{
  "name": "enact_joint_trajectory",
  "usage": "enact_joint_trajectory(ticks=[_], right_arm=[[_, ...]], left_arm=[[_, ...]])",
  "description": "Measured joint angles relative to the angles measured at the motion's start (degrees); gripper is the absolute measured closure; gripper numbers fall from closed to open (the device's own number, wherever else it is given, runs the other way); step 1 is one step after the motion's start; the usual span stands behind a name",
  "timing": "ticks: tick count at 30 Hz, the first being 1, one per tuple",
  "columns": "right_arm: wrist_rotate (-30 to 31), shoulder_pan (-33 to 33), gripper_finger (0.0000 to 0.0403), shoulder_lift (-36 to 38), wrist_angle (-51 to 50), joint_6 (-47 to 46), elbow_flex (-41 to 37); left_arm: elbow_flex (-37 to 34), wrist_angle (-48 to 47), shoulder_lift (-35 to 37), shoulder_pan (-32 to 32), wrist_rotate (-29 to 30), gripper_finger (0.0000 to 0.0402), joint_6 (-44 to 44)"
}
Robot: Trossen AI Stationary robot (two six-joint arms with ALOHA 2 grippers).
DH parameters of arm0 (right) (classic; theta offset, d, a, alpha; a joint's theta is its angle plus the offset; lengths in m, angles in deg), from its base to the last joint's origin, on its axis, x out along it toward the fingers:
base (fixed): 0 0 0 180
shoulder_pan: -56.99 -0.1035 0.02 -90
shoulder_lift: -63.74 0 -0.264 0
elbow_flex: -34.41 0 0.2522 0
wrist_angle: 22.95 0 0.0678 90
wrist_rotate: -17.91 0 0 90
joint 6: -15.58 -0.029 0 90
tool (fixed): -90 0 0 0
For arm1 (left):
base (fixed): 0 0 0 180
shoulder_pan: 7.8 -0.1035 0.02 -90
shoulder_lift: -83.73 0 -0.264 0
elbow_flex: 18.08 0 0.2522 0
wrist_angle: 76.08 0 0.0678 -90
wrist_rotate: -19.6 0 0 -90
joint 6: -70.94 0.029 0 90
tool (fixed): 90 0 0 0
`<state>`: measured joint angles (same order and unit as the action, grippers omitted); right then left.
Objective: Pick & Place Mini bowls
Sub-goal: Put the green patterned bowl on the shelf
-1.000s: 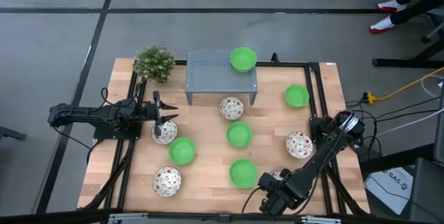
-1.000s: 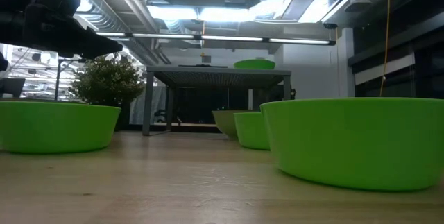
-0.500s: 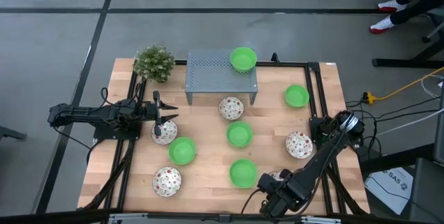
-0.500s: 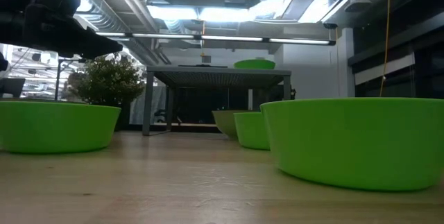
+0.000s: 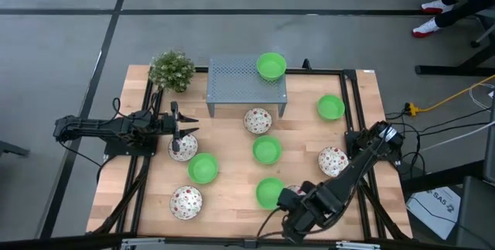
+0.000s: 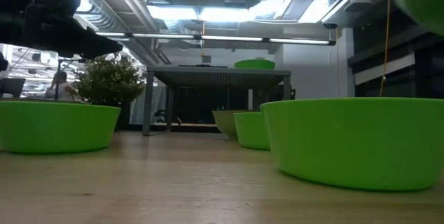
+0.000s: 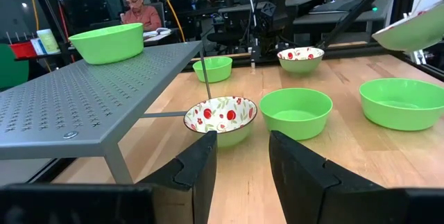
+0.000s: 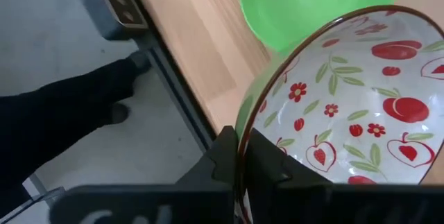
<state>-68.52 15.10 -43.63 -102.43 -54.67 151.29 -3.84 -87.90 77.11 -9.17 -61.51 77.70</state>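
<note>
Several mini bowls stand on the wooden table, green ones (image 5: 267, 150) (image 5: 203, 167) (image 5: 269, 192) and white red-patterned ones (image 5: 257, 120) (image 5: 332, 161) (image 5: 186, 201). One green bowl (image 5: 271, 66) sits on the grey perforated stand (image 5: 240, 83). My right gripper (image 5: 298, 200) is near the table's near edge, shut on a patterned bowl (image 8: 340, 106) held above the table; that bowl also shows in the left wrist view (image 7: 411, 32). My left gripper (image 7: 243, 158) stands open at the left, level, just above another patterned bowl (image 5: 182, 148), with nothing between its fingers. My right gripper pinches the patterned bowl's rim (image 8: 244, 116), one finger (image 8: 267, 161) inside the bowl and one (image 8: 220, 153) outside. The fingers come from above, pointing steeply down. The bowl is lifted clear of the table and tilted.
A small potted plant (image 5: 172, 70) stands at the far left corner beside the stand. A green bowl (image 5: 330, 107) sits at the far right. Black rails (image 5: 352, 99) run along the table's edges. Bare wood lies at the near middle between the bowls.
My right gripper has risen and shifted a little toward the table's left, staying shut on the patterned bowl. The bowl has gone up with it, clear of the table near the near edge, and its underside now enters the low view's top right corner.
</note>
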Motion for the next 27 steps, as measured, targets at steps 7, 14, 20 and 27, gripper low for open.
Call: enact_joint_trajectory(ticks=[7, 14, 20, 27], right_arm=[[-0.10, 3.24, 0.0390, 0.02, 0.09, 9.41, 3.58], [-0.10, 6.85, 0.0390, 0.02, 0.29, 17.35, 5.89], [-0.15, 10.43, 0.0390, 0.02, 1.30, 24.79, 7.64], [-0.17, 15.33, 0.0390, 0.02, 2.87, 34.72, 9.23]], left_arm=[[0.01, -0.01, -0.01, 0.01, 0.00, 0.0274, 0.00], [0.00, 0.00, -0.02, 0.02, 0.00, 0.0274, 0.00], [0.01, 0.00, -0.01, 0.00, 0.00, 0.0274, 0.00], [0.01, 0.00, -0.01, 0.00, 0.00, 0.0274, 0.00]])
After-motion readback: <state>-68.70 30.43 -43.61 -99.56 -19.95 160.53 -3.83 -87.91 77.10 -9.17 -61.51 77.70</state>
